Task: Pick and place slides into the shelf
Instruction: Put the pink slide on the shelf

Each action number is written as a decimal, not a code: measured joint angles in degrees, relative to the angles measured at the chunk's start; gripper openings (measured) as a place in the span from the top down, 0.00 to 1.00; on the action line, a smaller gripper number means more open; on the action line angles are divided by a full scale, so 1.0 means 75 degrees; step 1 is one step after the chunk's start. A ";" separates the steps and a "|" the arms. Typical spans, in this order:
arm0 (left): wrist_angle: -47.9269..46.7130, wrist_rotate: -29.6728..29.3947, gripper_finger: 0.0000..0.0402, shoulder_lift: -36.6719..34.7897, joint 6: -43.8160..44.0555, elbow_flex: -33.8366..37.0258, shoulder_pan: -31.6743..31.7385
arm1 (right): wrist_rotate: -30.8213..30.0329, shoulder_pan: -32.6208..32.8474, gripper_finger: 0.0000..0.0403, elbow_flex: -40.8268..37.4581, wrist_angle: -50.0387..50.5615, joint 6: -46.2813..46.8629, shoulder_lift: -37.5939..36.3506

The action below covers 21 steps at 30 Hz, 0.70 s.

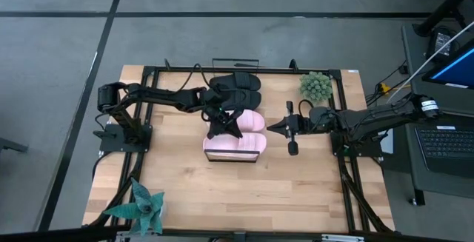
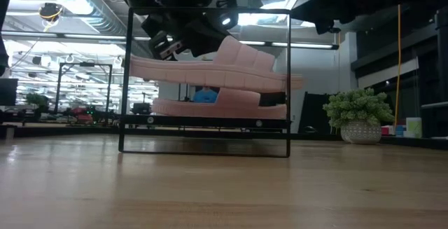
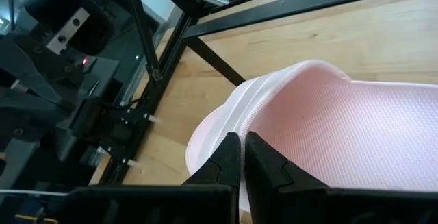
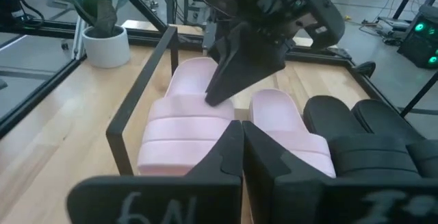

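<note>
Two light pink slides sit at the shelf [image 1: 232, 156], between its black wire rails [image 2: 288, 82]. My left gripper [image 1: 220, 127] comes from the table's left and is shut on the near pink slide [image 2: 210, 71], which is raised. The far pink slide [image 2: 217, 103] lies flat on the shelf board [image 2: 203, 122] by its sole. Two black slides [image 1: 237, 88] lie side by side beyond the pink ones. My right gripper [image 1: 270, 129] hovers shut just right of the shelf and touches nothing. My left gripper pinches the near pink slide by the heel-side edge of its strap: one finger [image 3: 224, 157] outside the strap, the other [image 3: 268, 164] under it. The fingers come slanting down from the left. The slide is lifted clear of the board, toe end slightly lower.
A potted green plant [image 1: 316, 86] stands at the far right of the table, and a spiky plant in a white pot [image 1: 141, 206] at the near left. A black frame [image 1: 148, 72] borders the tabletop. Bare wood [image 1: 244, 194] lies near of the shelf.
</note>
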<state>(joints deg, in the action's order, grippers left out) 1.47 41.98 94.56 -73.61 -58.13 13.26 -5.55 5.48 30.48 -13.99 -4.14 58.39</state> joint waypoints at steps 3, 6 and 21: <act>-0.0003 -0.0012 1.00 0.0004 0.0001 0.0000 0.0000 | -0.0001 0.0001 0.99 0.0000 0.0001 -0.0026 0.0000; 0.0061 -0.0098 1.00 0.0159 0.0004 0.0007 0.0017 | -0.0001 -0.0001 0.99 0.0000 0.0001 -0.0026 0.0000; 0.0443 -0.0074 1.00 0.0743 0.0001 0.0009 0.0069 | 0.0002 -0.0001 0.99 0.0000 -0.0052 -0.0067 -0.0003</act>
<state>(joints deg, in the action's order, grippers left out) 4.79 41.42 100.14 -73.60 -58.06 13.78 -5.54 5.48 30.48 -14.38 -4.64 58.37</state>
